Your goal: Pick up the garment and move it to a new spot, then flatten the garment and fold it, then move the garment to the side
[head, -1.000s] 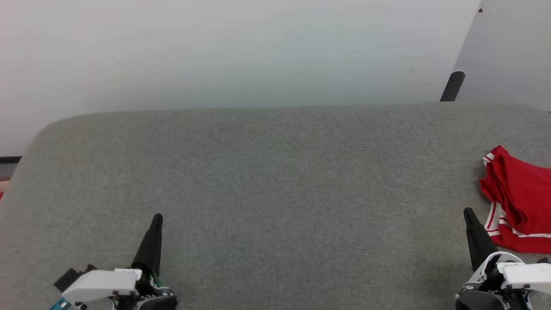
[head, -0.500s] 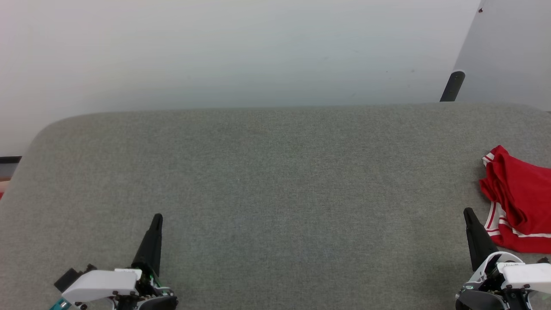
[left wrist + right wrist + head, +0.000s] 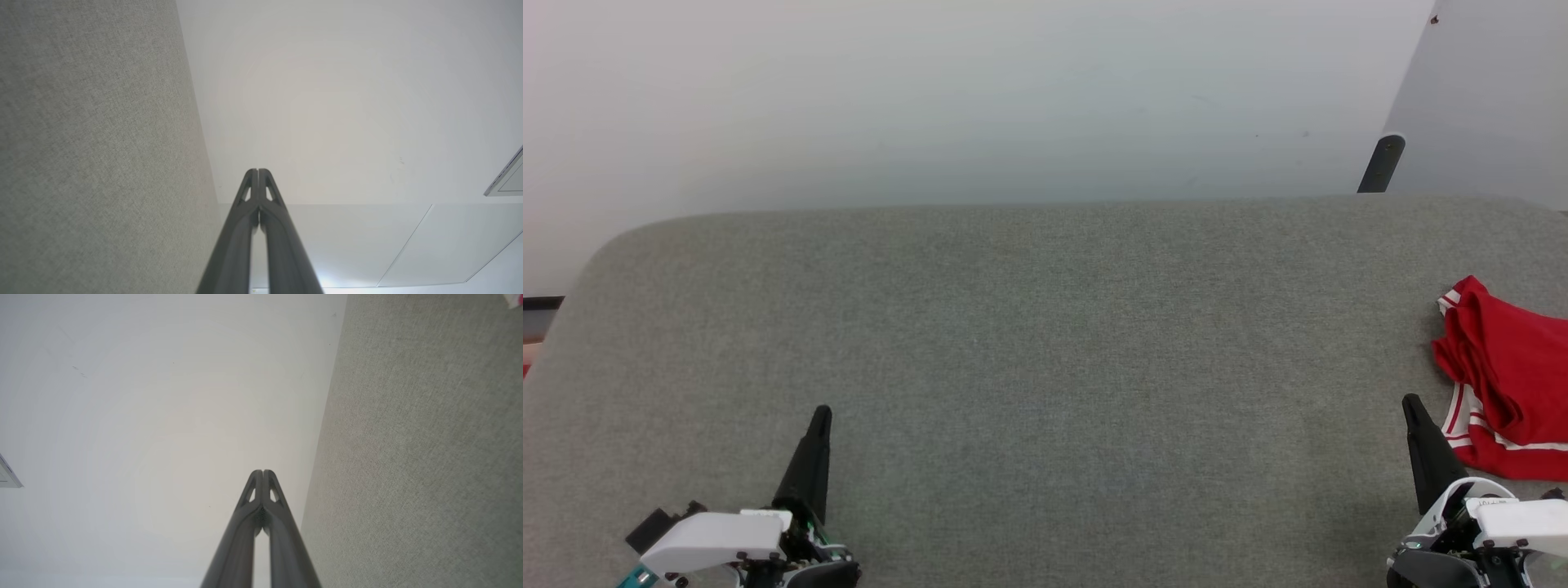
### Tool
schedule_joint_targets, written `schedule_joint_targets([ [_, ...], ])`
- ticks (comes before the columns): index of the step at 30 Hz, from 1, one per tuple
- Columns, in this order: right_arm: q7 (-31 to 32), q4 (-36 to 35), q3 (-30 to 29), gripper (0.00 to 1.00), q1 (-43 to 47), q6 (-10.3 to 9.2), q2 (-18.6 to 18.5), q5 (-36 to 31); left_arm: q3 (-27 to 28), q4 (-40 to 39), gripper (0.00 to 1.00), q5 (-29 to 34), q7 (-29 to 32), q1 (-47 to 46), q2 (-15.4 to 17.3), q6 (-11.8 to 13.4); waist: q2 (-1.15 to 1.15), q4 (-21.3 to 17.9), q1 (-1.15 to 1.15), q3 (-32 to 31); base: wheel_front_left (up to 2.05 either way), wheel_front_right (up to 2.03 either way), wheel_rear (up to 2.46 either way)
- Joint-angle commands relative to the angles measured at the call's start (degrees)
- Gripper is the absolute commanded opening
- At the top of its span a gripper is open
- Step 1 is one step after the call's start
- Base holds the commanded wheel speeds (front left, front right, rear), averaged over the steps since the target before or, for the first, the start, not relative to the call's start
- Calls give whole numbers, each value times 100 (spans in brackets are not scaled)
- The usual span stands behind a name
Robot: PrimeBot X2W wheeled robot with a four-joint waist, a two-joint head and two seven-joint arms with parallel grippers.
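Grey woven fabric is covering the bench (image 3: 1045, 343), with a pale wall (image 3: 931, 98) running behind it. The garment (image 3: 1511, 367) is lying at the bench's right end, red with white-and-red trim, bunched in loose folds and running off the head view's edge, so its full shape is not showing. The right pincer (image 3: 1413, 406) is resting just left of the garment, near its trim but apart from it, clenched and grasping nothing. The left pincer (image 3: 822, 412) is sitting far to the garment's left, likewise clenched and empty; both wrist views are showing the fingers (image 3: 239, 237) pressed tip to tip.

As for progress, the garment is sitting off to the side, which is fitting either a heap waiting to be lifted or a piece already folded and set aside. Its rumpled look is leaning toward unfolded, but too little is showing to settle it.

A broad bare stretch of bench is lying left of the garment, looking ample for spreading. The far edge is running behind the garment, a rounded corner is lying far to its left, and a dark post (image 3: 1380, 163) is standing beyond that edge, behind and left of the garment
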Motion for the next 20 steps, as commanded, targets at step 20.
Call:
schedule_joint_targets([
  [20,7,-12,1,0,-12,0,14,30,1,-9,0,-19,8,-49,-3,-19,0,0,0,0,0,0,0],
])
